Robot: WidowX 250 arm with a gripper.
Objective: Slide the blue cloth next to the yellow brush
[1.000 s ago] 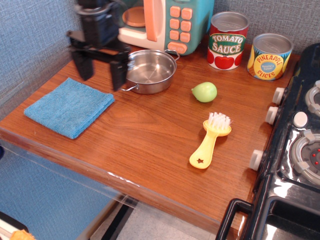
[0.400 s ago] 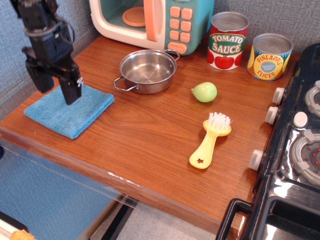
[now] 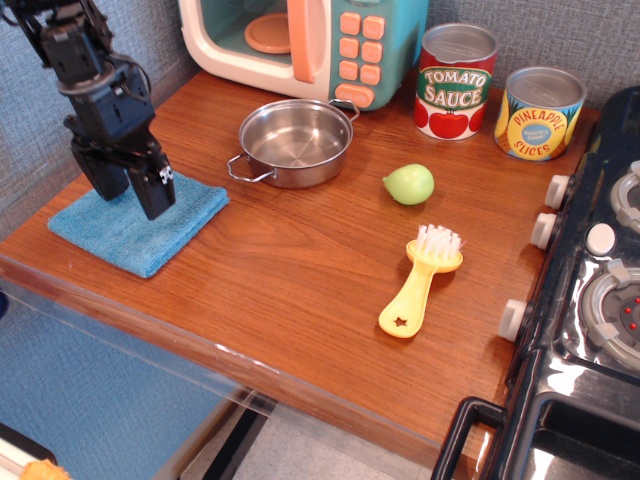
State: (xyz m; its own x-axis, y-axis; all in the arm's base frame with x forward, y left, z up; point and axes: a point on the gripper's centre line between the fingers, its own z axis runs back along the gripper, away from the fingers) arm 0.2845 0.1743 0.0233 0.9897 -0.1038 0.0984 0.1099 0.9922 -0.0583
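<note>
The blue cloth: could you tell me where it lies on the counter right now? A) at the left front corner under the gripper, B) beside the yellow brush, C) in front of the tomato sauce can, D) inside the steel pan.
A: the blue cloth lies at the counter's left front corner with the open gripper over it, far from the yellow brush.
</note>
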